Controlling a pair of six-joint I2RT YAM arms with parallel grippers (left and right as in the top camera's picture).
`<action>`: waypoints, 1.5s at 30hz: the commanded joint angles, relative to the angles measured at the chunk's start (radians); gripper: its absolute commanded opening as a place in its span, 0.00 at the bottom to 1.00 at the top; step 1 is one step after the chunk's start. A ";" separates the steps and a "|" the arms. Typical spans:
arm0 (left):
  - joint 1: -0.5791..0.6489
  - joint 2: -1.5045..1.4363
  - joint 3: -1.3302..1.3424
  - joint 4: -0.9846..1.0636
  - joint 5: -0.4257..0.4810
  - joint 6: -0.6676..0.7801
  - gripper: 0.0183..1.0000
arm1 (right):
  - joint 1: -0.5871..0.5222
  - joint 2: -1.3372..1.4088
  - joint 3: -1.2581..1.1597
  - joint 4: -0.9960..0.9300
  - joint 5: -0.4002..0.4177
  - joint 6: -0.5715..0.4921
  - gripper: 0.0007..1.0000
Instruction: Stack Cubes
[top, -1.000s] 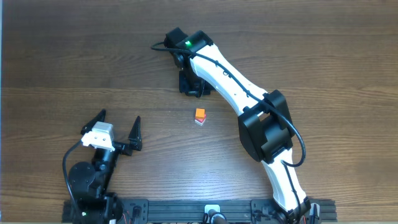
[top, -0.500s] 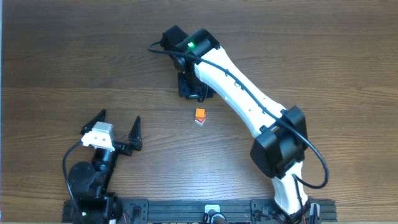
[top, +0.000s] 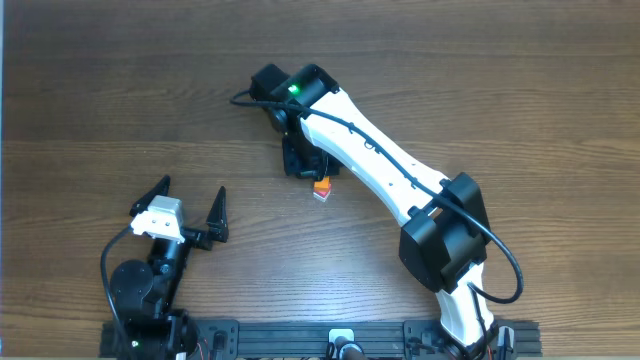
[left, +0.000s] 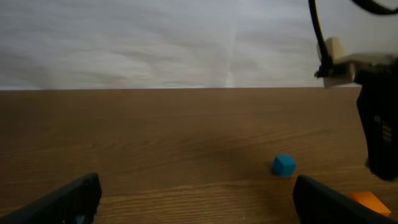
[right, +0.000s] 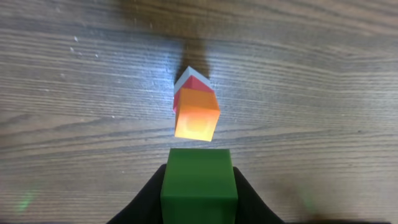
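From above: right arm (top: 370, 160) stretched across the tabletop (top: 520, 90), right jaws poised just beyond a small stack (top: 321, 187). Left jaws spread wide apart, gripping nothing, well apart from the stack.

From the left wrist: a blue cube (left: 283, 165) loose on the tabletop, out ahead of the left jaws.

From the right wrist: right jaws clamped on a green cube (right: 199, 183). Just beside them, the stack: orange cube (right: 197, 115) on a red cube (right: 198, 84) on a pale cube (right: 185, 78), tiers twisted slightly against one another.

Judged to be the placing step. To do it well:
- Carry the green cube back towards the robot's base until square over the orange top.
- Match its turn to that face and lower it straight down.
- Part the jaws only once it is seated, then rise vertically to avoid nudging the skewed tiers.

The blue cube probably goes on afterwards.

No brand, label or lettering legible anywhere; merely a green lamp (top: 296, 90) lit on the right arm.
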 joint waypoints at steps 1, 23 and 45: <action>-0.005 -0.008 -0.010 0.005 -0.002 0.018 1.00 | 0.005 -0.012 -0.040 0.027 -0.017 0.014 0.01; -0.005 -0.008 -0.010 0.005 -0.002 0.018 1.00 | -0.015 -0.012 -0.123 0.097 -0.049 0.033 0.01; -0.005 -0.008 -0.010 0.005 -0.002 0.018 1.00 | -0.037 -0.012 -0.154 0.146 -0.063 0.032 0.01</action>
